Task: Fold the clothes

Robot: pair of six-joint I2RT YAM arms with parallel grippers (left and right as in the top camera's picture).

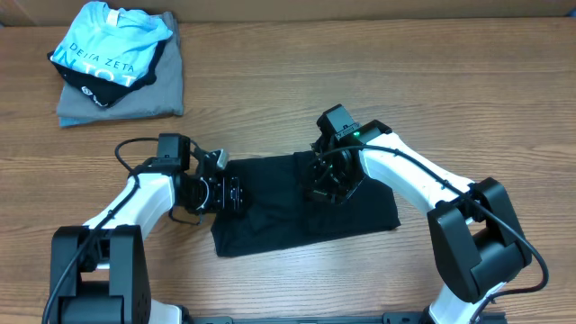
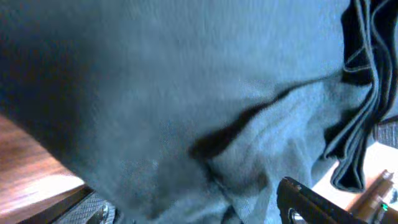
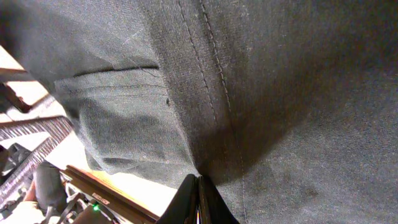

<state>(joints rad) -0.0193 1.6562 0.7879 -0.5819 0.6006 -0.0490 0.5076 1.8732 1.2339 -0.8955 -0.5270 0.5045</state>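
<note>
I see a plain black T-shirt, a brown wood-grain table. The light blue shirt has dark lettering; the grey shirt is plain

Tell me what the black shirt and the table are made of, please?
The black T-shirt looks like soft, matte knit cloth. Close up it shows a fine knitted texture, stitched seams and loose folds. The table looks like wood with a smooth, slightly shiny finish, because brown grain streaks run across it. It could be real wood or a wood-look surface.

Left wrist view blurred, black T-shirt running past every edge, left claw fingers cut off at lower frame, right claw tips lost against dark cloth from overhead
</note>
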